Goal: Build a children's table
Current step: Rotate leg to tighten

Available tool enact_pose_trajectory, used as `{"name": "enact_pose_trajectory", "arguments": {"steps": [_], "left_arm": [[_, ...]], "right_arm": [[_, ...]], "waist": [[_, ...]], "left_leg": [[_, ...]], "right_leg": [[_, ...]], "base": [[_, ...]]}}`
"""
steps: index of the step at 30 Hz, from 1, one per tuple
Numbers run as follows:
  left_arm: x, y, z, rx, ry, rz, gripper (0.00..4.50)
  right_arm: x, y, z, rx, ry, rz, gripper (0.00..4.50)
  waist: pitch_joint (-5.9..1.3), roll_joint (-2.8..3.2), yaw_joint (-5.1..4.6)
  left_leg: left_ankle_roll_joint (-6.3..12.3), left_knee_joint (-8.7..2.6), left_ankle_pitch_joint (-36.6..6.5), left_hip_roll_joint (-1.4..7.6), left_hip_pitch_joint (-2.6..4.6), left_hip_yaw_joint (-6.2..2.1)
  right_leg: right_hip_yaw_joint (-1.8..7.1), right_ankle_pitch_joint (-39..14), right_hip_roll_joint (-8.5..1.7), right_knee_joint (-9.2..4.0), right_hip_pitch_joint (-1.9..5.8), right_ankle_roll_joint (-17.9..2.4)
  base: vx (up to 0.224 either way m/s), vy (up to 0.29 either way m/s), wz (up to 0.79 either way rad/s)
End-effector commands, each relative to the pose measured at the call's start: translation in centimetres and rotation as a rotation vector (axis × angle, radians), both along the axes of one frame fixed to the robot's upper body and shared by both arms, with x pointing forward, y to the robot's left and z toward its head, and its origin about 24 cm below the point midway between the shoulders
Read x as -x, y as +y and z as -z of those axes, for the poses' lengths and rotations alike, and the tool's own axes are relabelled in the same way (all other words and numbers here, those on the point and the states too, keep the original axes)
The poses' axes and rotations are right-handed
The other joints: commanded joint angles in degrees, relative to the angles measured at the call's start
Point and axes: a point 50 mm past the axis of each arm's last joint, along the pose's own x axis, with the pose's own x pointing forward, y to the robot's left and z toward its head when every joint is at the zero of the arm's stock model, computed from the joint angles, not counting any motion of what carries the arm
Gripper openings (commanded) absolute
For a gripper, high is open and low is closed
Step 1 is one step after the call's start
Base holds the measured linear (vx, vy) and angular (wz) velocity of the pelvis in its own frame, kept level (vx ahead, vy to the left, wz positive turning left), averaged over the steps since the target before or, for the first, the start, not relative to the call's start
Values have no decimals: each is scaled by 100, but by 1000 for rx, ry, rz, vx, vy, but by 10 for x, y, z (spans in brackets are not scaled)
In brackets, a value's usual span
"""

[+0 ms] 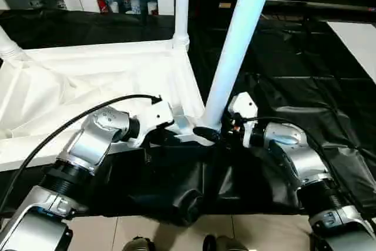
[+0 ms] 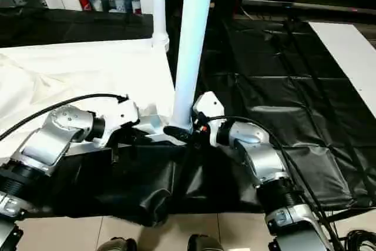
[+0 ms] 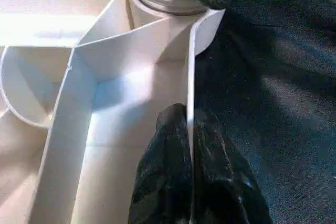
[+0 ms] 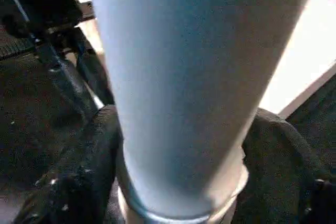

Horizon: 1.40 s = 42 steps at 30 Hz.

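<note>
The upturned tabletop (image 1: 88,86) lies on black sheeting (image 2: 282,104) with three legs standing in its corners, and no writing shows anywhere. The left gripper (image 3: 190,129) pinches its rim; the right gripper (image 4: 178,177) clasps the nearest leg (image 1: 235,51).

The white plastic tabletop (image 1: 88,86) lies upside down, ribbed underside facing up. Three white tube legs stand in corner sockets — the near leg (image 1: 238,39) leans slightly, the far leg (image 1: 181,7) stands upright, a third leg (image 1: 7,45) at the far-left corner.
</note>
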Motion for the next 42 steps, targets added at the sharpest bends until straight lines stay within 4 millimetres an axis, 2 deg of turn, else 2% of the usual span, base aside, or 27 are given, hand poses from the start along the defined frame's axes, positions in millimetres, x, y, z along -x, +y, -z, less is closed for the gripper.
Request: {"name": "enact_pose_trajectory", "arguments": {"steps": [1, 7, 17, 20, 21, 23, 24, 29, 31, 32, 33, 35, 39, 42], "left_arm": [[5, -4, 4, 44, 37, 30, 0], [3, -2, 3, 33, 37, 31, 0], [1, 2, 3, 28, 44, 10, 0], [-6, 3, 4, 47, 34, -73, 0], [-12, 3, 4, 60, 17, -157, 0], [-16, 2, 5, 66, 5, -200, 0], [-20, 1, 5, 79, -9, -247, 0], [-30, -13, 6, 143, -6, -354, 0], [-32, -16, 7, 152, -2, -367, 0], [-36, -23, 8, 167, -3, -399, 0], [-38, -27, 8, 174, -5, -410, 0], [-40, -30, 8, 181, -5, -415, 0], [-42, -36, 10, 164, 5, -411, 0], [-41, -33, 13, 134, 11, -404, 0]], "right_arm": [[-2, -4, -3, -13, -5, -4, 320], [-2, -7, 1, 14, 11, -43, 278], [-5, -7, 5, 17, 27, -29, 272], [-7, -8, 13, 32, 35, 70, 272], [-10, -7, 19, 15, 38, 202, 272], [-12, -6, 22, -5, 43, 283, 272], [-12, -3, 25, -49, 70, 367, 272], [-12, 13, 40, -102, 151, 603, 272], [-13, 17, 43, -104, 166, 651, 272], [-17, 22, 48, -101, 191, 773, 272], [-18, 26, 49, -108, 208, 807, 272], [-19, 30, 50, -100, 210, 838, 272], [-22, 45, 42, -109, 186, 818, 272], [-22, 48, 39, -122, 178, 777, 272]], "waist": [[-443, -4, 14], [-443, -13, 13], [-420, -13, 12], [-392, -12, 3], [-363, -12, -5], [-357, -23, -14], [-328, -20, -24], [-328, -11, -25], [-310, -11, -29], [-295, 4, -47], [-293, -6, -35], [-273, -20, -44], [-247, -17, -43], [-243, -5, -48]], "left_leg": [[909, -347, 81, 400, 51, -110], [935, -340, 101, 392, 46, -106], [917, -349, 63, 399, 45, -110], [853, -362, -18, 396, 48, -108], [771, -378, -138, 390, 56, -102], [575, -399, -321, 382, 56, -117], [489, -418, -420, 387, 57, -119], [415, -436, -421, 377, 67, -114], [371, -450, -515, 375, 74, -117], [344, -454, -621, 367, 78, -104], [294, -466, -668, 370, 79, -118], [224, -485, -816, 369, 84, -127], [216, -509, -981, 368, 81, -135], [241, -523, -998, 382, 70, -140]], "right_leg": [[312, 5, -534, -259, 381, -1835], [310, 11, -534, -257, 382, -1859], [310, -81, -531, -266, 373, -1827], [310, -255, -527, -294, 357, -1790], [315, -469, -521, -330, 335, -1743], [321, -836, -540, -365, 349, -1646], [328, -988, -534, -391, 328, -1557], [335, -924, -526, -399, 308, -1493], [336, -1043, -531, -420, 298, -1446], [346, -1166, -535, -449, 264, -1446], [337, -1230, -534, -455, 279, -1403], [340, -1505, -537, -478, 271, -1284], [347, -1723, -542, -511, 252, -1092], [353, -1660, -546, -506, 251, -1068]], "base": [[0, 0, 0], [0, 0, 0], [0, 0, 0], [0, 0, 0], [0, 0, 0], [0, 0, 0], [0, 0, 0], [0, 0, 0], [0, 0, 0], [0, 0, 0], [0, 0, 0], [0, 0, 0], [0, 0, 0], [0, 0, 0]]}}
